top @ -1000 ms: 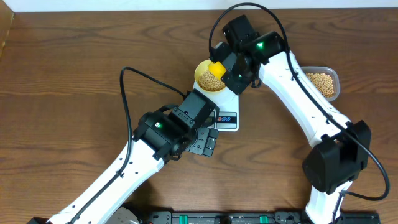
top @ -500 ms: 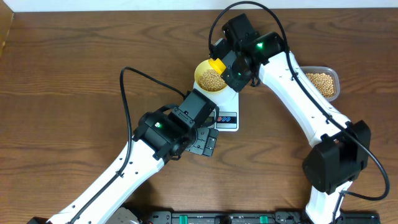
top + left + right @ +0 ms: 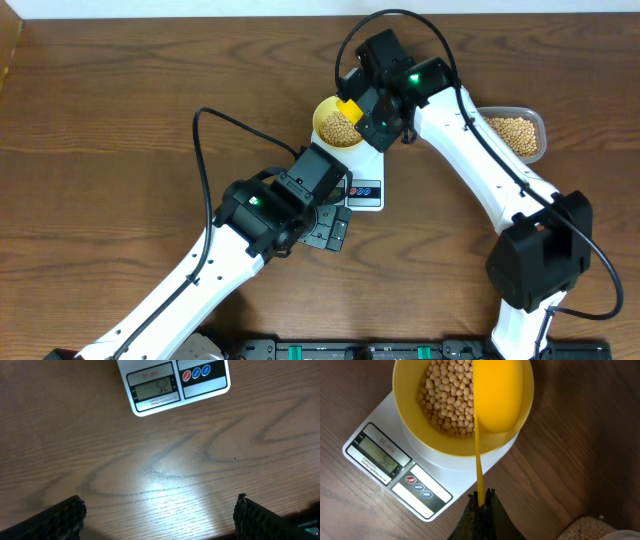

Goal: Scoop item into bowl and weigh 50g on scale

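Note:
The pale-yellow bowl (image 3: 339, 122) (image 3: 410, 435) stands on the white scale (image 3: 365, 178) (image 3: 385, 457) and holds many tan beans (image 3: 338, 127) (image 3: 447, 395). The scale's display (image 3: 153, 388) reads 52 in the left wrist view. My right gripper (image 3: 372, 112) (image 3: 481, 496) is shut on the handle of a yellow scoop (image 3: 347, 108) (image 3: 497, 392), whose cup hangs tipped over the bowl's rim. My left gripper (image 3: 330, 228) (image 3: 159, 512) is open and empty over bare table just in front of the scale.
A clear plastic tub (image 3: 518, 133) with more beans sits at the right, by the right arm; a bit of it shows in the right wrist view (image 3: 587, 530). The table's far edge runs along the top of the overhead view.
The right gripper and scoop shifted slightly over the bowl's rim. The left arm has not moved.

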Tool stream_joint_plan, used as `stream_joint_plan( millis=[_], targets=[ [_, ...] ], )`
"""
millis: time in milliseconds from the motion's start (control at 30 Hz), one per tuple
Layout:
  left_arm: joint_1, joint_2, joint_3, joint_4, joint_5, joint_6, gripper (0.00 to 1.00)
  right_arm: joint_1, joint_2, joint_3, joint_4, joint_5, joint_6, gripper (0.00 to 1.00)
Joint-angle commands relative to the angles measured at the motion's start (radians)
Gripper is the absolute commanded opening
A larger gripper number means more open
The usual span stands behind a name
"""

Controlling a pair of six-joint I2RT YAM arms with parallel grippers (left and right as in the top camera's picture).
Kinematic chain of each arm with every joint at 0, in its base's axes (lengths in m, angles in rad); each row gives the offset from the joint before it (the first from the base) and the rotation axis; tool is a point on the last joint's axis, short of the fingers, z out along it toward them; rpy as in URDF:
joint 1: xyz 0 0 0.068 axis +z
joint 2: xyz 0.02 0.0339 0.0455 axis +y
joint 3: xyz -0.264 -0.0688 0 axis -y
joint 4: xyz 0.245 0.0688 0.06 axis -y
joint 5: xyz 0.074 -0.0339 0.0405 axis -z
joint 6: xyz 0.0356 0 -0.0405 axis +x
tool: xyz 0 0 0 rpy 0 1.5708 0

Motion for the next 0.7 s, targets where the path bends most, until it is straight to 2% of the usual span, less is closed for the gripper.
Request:
stream_joint_plan(
  millis=[0, 667],
  targets=[
    [0.003, 0.005, 0.013, -0.002, -0.013, 0.009, 0.97, 0.013, 0.010, -0.015, 0.006, 0.004, 0.006, 0.01],
    [0.003, 0.005, 0.013, -0.002, -0.012, 0.009, 0.97, 0.022, 0.037, -0.028, 0.023, 0.005, 0.006, 0.01]
  ],
)
